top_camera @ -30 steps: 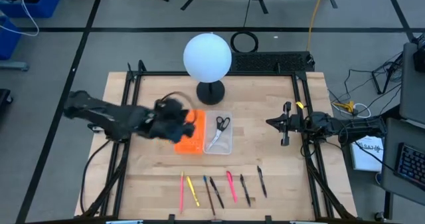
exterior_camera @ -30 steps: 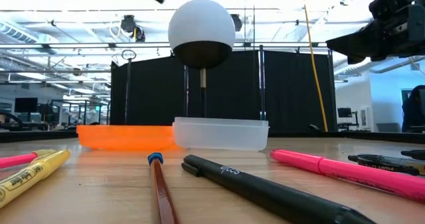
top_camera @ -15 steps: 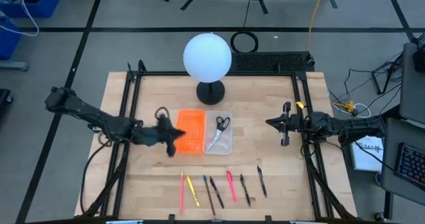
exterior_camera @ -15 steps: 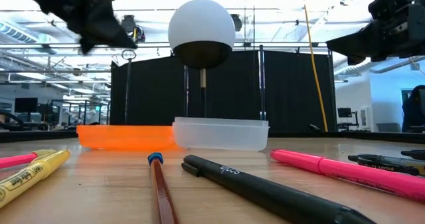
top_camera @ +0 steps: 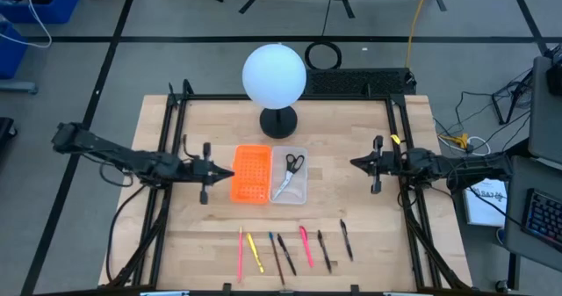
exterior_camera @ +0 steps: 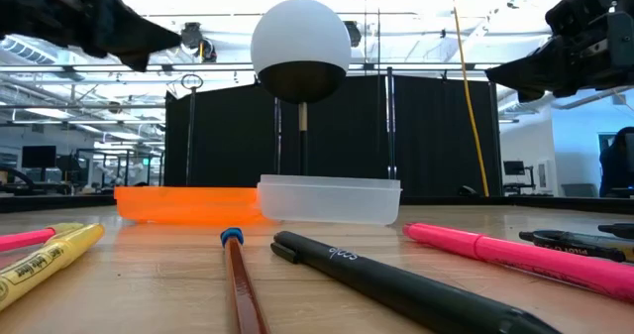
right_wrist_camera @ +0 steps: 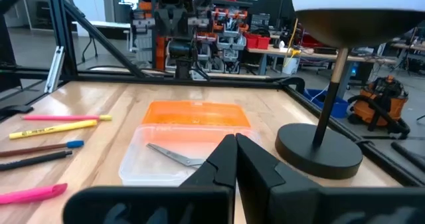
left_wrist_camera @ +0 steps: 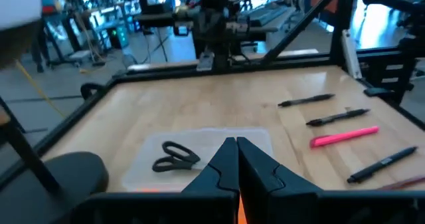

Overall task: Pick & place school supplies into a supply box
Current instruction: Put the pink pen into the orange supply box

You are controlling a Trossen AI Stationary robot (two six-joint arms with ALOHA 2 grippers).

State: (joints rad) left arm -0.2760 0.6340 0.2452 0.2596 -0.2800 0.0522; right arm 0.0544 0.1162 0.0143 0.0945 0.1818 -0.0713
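Observation:
The clear supply box (top_camera: 291,176) lies mid-table beside an orange perforated tray (top_camera: 251,174). Black-handled scissors (top_camera: 292,166) lie flat inside the clear box (left_wrist_camera: 199,159). Several pens and pencils lie in a row near the table's near edge: a pink one (top_camera: 240,252), a yellow one (top_camera: 254,253), a pink highlighter (top_camera: 306,245) and dark pens (top_camera: 346,239). My left gripper (top_camera: 226,170) hovers shut just left of the orange tray, pointing right. My right gripper (top_camera: 356,162) waits shut right of the box, pointing left.
A white globe lamp (top_camera: 275,75) stands on a black round base (top_camera: 278,121) just beyond the two trays. A black metal frame (top_camera: 399,147) runs along the table's sides. Bare wood lies between the trays and the pen row.
My left gripper has drawn back from above the orange tray toward the table's left edge and has levelled out, pointing right. The scissors have stayed in the clear box. The right arm has kept still.

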